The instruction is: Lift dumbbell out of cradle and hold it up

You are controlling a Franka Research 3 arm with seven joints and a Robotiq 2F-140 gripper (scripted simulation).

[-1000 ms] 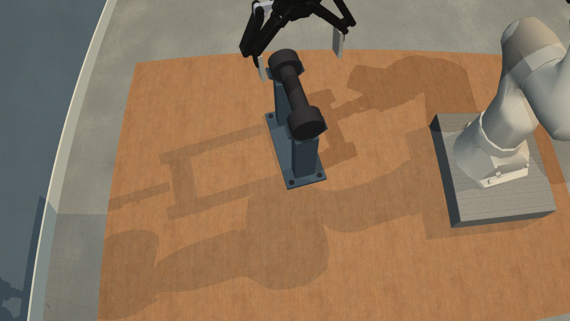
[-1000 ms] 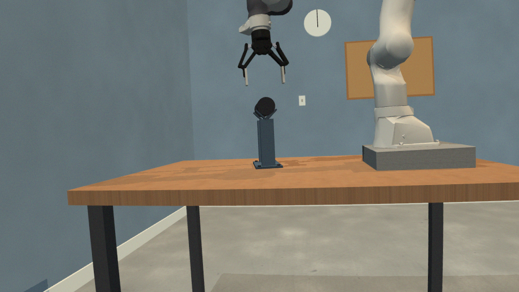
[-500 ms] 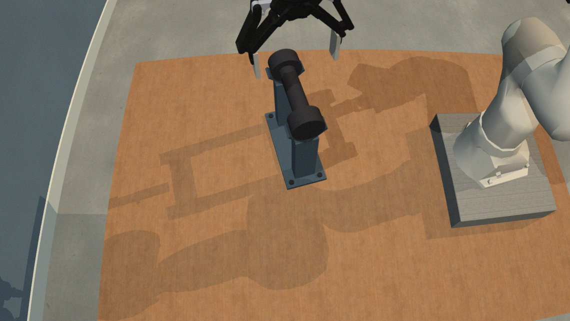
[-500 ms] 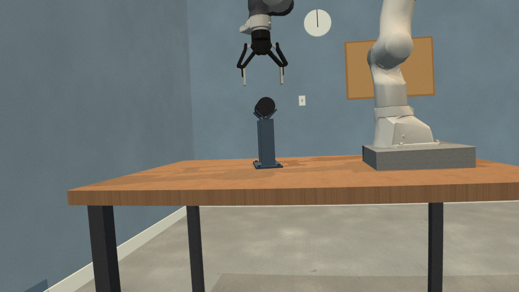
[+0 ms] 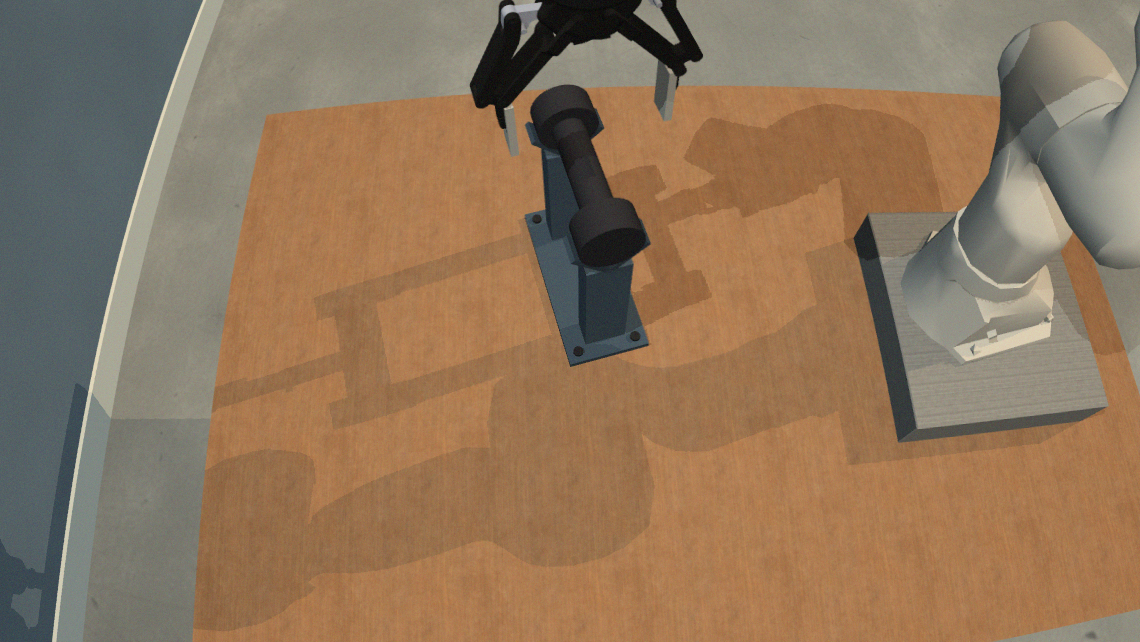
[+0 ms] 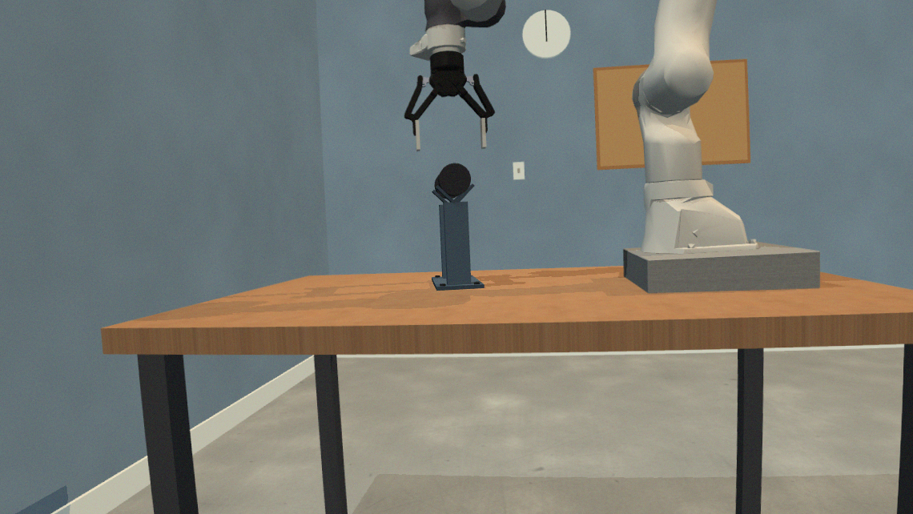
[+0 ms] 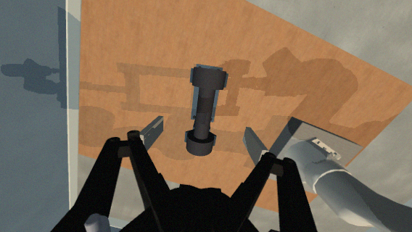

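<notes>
A dark dumbbell (image 5: 583,171) (image 6: 452,179) (image 7: 204,105) lies level in the forks of a blue cradle post (image 5: 603,299) (image 6: 454,242), which is bolted upright to the wooden table (image 5: 398,239) (image 6: 511,331) (image 7: 127,43). My gripper (image 5: 588,121) (image 6: 450,142) (image 7: 204,128) is wide open and empty. It hangs straight above the dumbbell, with the fingertips a little higher than the top of the heads. In the wrist view the dumbbell shows between the two fingers, one finger to each side of its axis. Nothing touches the dumbbell but the cradle.
The robot's grey pedestal (image 5: 997,390) (image 6: 721,271) stands at the table's right side, and the pale arm rises from it and reaches over. The cradle's base plate (image 5: 558,287) lies flat with bolts at its corners.
</notes>
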